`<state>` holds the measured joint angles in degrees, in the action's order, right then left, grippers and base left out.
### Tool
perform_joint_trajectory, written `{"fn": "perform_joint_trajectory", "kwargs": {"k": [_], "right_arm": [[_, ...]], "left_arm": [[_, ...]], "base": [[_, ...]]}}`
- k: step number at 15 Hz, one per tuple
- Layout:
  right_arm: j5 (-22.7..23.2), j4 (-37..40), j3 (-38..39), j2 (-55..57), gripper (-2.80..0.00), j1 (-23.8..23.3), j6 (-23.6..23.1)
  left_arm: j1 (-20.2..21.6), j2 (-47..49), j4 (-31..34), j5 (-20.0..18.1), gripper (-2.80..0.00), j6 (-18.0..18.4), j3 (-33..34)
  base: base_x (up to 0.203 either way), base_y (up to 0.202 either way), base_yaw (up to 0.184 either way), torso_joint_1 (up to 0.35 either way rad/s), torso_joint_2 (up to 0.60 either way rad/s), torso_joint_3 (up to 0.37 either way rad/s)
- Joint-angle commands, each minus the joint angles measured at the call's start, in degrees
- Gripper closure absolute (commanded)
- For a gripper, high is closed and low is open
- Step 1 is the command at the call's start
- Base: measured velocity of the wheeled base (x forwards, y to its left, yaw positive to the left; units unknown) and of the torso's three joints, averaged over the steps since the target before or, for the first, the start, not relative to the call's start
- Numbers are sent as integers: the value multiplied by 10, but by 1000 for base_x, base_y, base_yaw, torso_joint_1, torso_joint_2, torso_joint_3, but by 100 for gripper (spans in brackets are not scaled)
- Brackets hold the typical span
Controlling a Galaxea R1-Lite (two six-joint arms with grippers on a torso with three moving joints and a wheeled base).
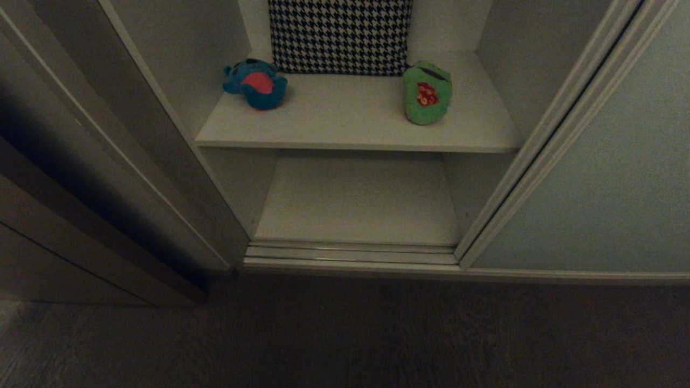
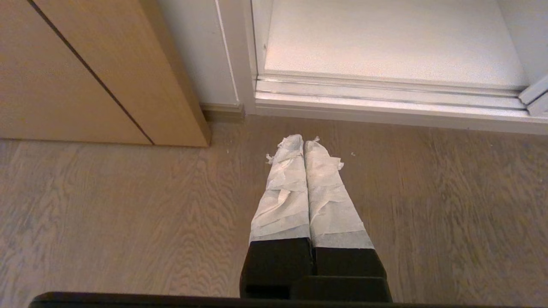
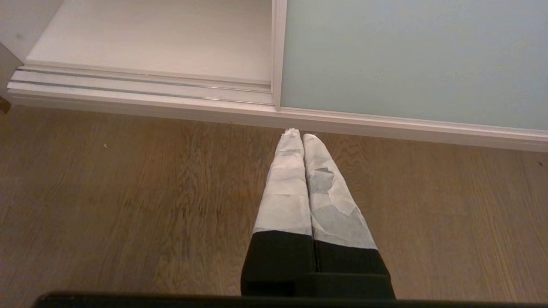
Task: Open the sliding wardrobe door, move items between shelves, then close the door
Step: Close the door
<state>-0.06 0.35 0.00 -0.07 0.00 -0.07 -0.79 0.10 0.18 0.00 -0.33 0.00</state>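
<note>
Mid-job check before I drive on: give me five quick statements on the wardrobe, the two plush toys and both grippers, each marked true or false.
1. The pale grey-green sliding wardrobe door covers the compartment. False: it stands to the right, the compartment is open.
2. The teal-blue plush bear with a red belly and the green plush frog with red markings lie on the same white shelf board. True.
3. The lower white shelf board holds a toy. False: nothing shows on it.
4. The left gripper is shut and holds nothing. True.
5. The right gripper grips the frog. False: it is shut on nothing, over the wooden floor.
</note>
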Motion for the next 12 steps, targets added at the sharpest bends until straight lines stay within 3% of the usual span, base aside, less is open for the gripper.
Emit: {"fn": "perform_joint_trajectory", "kwargs": {"k": [1, 5, 8, 12], "right_arm": [[0, 0, 1, 0, 0, 0, 0], [0, 0, 1, 0, 0, 0, -1], [6, 11, -12, 10, 0, 0, -51], [-5, 64, -228, 149, 0, 0, 29]], "left_arm": [[0, 1, 0, 0, 0, 0, 0], [0, 1, 0, 0, 0, 0, 0], [0, 1, 0, 0, 0, 0, 0], [0, 1, 0, 0, 0, 0, 0]], "base": [[0, 0, 0, 0, 0, 0], [0, 0, 0, 0, 0, 0], [0, 0, 0, 0, 0, 0], [0, 0, 0, 0, 0, 0]]}}
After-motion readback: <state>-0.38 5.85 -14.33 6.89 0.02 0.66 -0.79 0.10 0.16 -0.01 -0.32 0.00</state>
